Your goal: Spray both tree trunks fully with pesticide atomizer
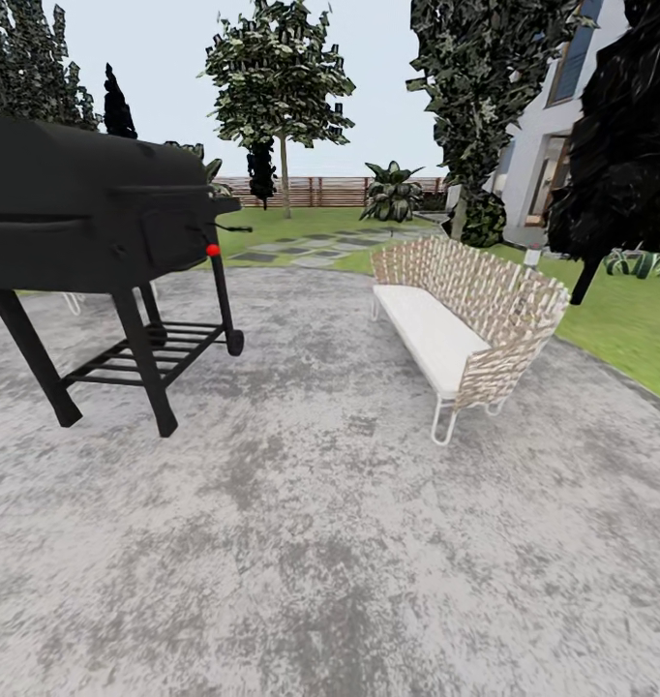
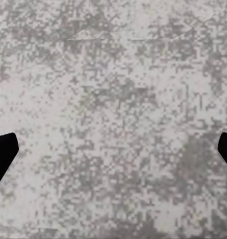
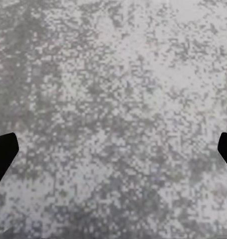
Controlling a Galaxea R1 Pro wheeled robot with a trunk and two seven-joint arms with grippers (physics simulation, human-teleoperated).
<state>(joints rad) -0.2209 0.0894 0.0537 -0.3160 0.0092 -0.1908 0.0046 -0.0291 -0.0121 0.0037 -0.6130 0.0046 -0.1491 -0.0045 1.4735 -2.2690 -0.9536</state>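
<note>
Counting—one grill (image 1: 98,218), one bench (image 1: 465,310)

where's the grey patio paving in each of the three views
Head view: the grey patio paving fills the lower part, under the black grill and the wicker bench.
Left wrist view: paving lies between the left gripper's open fingertips.
Right wrist view: paving lies between the right gripper's open fingertips.
Shared landmark: the mottled grey paving itself.

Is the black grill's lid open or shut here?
Shut. In the head view the grill has its rounded lid down on the body, with no gap showing along the front edge.
</note>
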